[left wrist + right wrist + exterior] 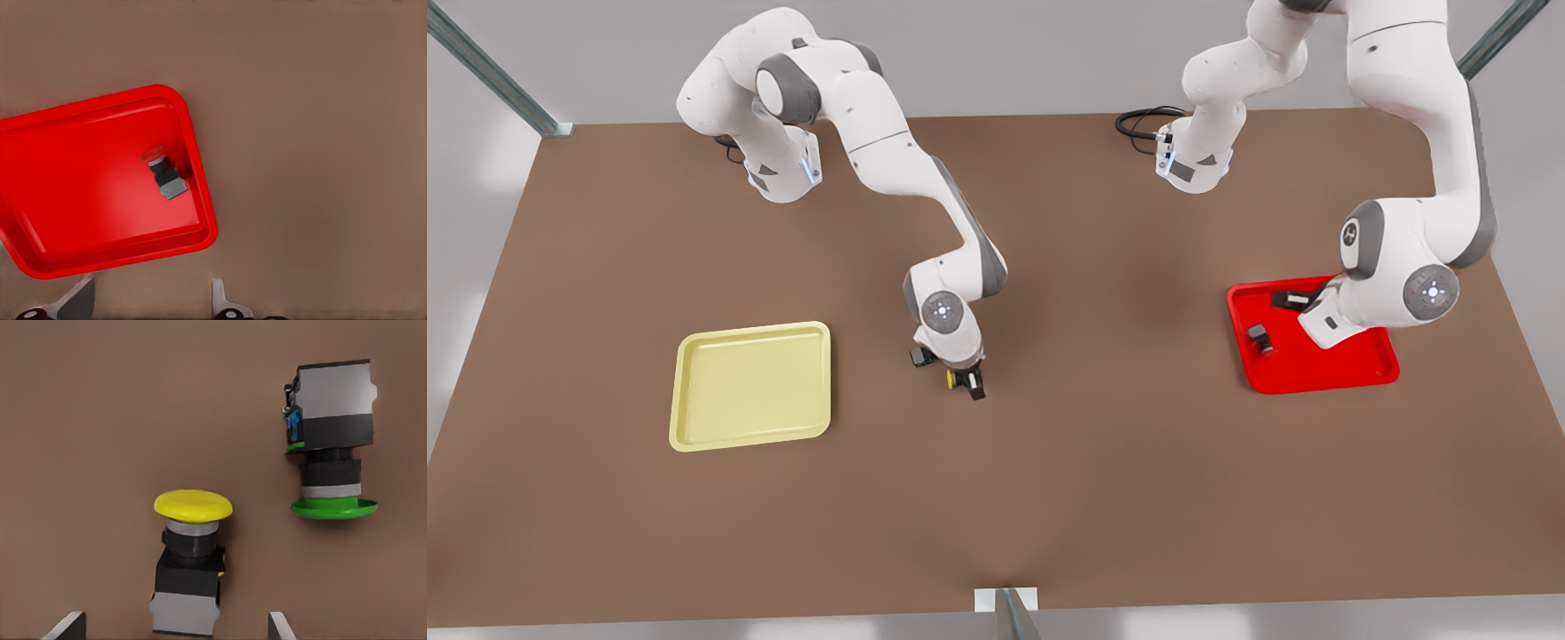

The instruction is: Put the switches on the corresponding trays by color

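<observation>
The red switch [1260, 339] [163, 175] lies on its side in the red tray [1325, 369] [73, 193], near one rim. My left gripper [1291, 300] [150, 303] hangs open above that tray's far edge, holding nothing. On the bare table at the middle lie the yellow switch [953, 379] [190, 567] and the green switch [919, 357] [330, 447], both on their sides. My right gripper [967, 382] [175, 627] is low over the yellow switch, open, with a finger on either side of its body and not touching it. The pale yellow tray [751, 384] holds nothing.
The brown table [1103, 480] has wide free room between the two trays. Black cables [1143, 120] lie at the back by an arm base. Metal posts stand at the back corners, and a bracket [1005, 604] sits at the front edge.
</observation>
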`<act>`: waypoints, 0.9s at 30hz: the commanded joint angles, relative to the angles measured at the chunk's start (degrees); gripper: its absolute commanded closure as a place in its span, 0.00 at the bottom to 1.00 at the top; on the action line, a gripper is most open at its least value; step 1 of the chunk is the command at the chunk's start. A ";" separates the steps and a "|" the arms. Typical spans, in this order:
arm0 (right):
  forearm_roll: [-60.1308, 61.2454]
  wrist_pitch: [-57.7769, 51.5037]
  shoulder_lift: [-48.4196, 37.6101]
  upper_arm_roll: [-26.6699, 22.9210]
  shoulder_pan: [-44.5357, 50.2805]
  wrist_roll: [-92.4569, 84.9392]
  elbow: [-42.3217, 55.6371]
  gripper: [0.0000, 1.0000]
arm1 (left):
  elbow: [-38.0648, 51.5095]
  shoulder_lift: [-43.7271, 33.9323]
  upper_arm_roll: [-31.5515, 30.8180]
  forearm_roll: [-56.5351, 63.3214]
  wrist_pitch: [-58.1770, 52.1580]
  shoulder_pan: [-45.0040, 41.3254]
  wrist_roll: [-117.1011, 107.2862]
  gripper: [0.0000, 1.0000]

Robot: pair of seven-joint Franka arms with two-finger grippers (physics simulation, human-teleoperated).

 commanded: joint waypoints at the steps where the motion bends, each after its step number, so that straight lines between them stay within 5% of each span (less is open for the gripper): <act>1: 0.00 -0.09 0.16 0.03 0.00 0.00 0.24 0.00 | 1.16 -0.10 -0.99 -0.19 -1.03 -0.51 -0.76 0.00; 6: 0.09 0.00 1.22 0.56 -0.08 0.44 0.68 0.00 | 13.21 0.69 -5.12 1.47 -2.01 -4.02 -13.68 0.00; 10: 0.09 -0.26 1.83 1.26 -0.61 0.09 0.94 0.00 | 18.73 -5.29 20.89 0.16 -7.62 -25.73 -10.09 0.00; 15: 0.18 0.00 1.83 1.26 -1.05 0.09 1.82 0.00 | 21.47 -3.97 20.72 -2.57 -11.32 -21.16 -6.92 0.00; 18: 0.18 0.09 1.92 1.26 -1.05 -0.26 1.74 0.24 | 21.47 -3.88 20.63 -3.27 -10.79 -20.63 -6.74 0.00; 22: 0.09 0.18 2.19 1.26 -0.96 -0.61 1.73 0.32 | 21.56 -3.70 21.07 -3.18 -10.97 -20.19 -6.57 0.00; 27: 0.09 1.06 2.19 1.26 -1.84 -0.70 1.73 0.32 | 22.35 -2.47 21.25 -3.01 -11.23 -18.35 -5.86 0.00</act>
